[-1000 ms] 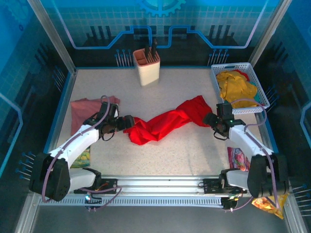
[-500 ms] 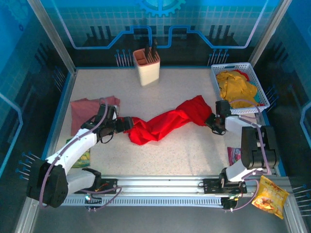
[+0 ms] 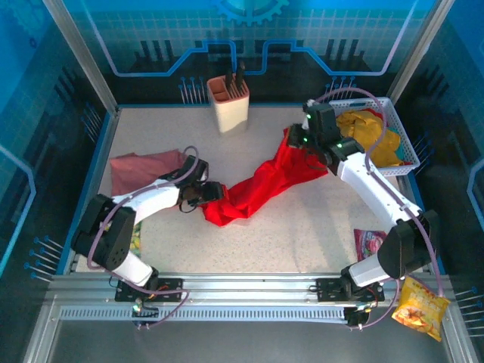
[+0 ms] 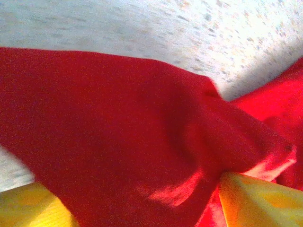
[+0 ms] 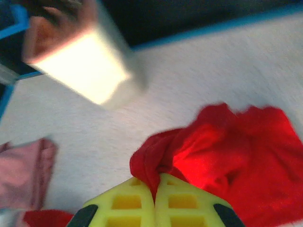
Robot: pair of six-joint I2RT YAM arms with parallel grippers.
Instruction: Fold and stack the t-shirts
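A bright red t-shirt [image 3: 261, 185] lies twisted in a long band across the table's middle. My left gripper [image 3: 210, 190] is at its near left end. In the left wrist view red cloth [image 4: 118, 132] bulges between the yellow fingers [image 4: 258, 201], which are still closing on it. My right gripper [image 3: 297, 142] holds the far right end lifted off the table. Its fingers [image 5: 123, 203] are pressed together on a red fold [image 5: 156, 161]. A dusty pink t-shirt [image 3: 144, 165] lies folded at the left. Yellow t-shirts [image 3: 369, 136] are heaped in the basket.
A cream utensil holder [image 3: 228, 106] stands at the back centre, close to my right gripper. The white basket [image 3: 370, 101] sits at the back right. Snack packets lie at the front right [image 3: 370, 243], off the corner [image 3: 420, 302] and by my left arm [image 3: 128, 246].
My right gripper has swung up, back and left from beside the basket, lifting the shirt's right end toward the holder. My left arm has folded, its gripper shifting slightly right.
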